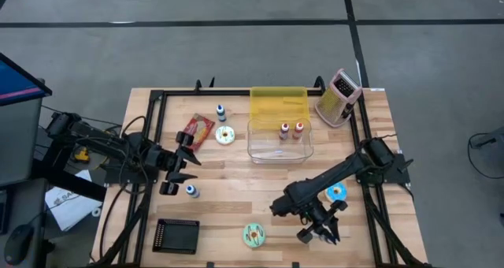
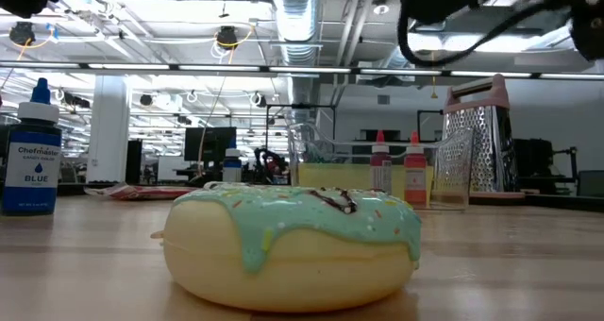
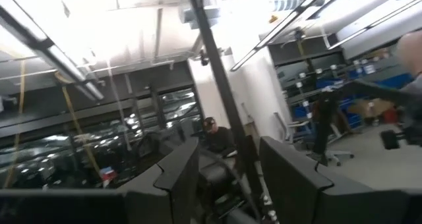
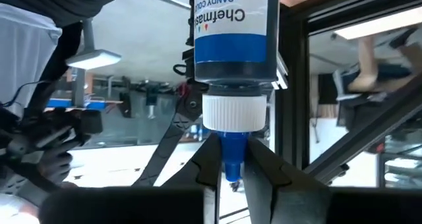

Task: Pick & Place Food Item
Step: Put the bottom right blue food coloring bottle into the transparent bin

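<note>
Left arm: we reach in from the table's (image 1: 236,181) left edge; left gripper (image 1: 187,162) fingers (image 3: 178,178) parted, nothing between them.
Right arm: we angle toward the table's front edge; right gripper (image 4: 229,174) clamped on blue bottle (image 4: 231,46) nozzle.

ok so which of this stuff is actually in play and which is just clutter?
Likely in play: right gripper, shut on blue colour bottle; green donut; clear tub.
Lying about: grater, red packet, black tray; left gripper open, idle.
</note>
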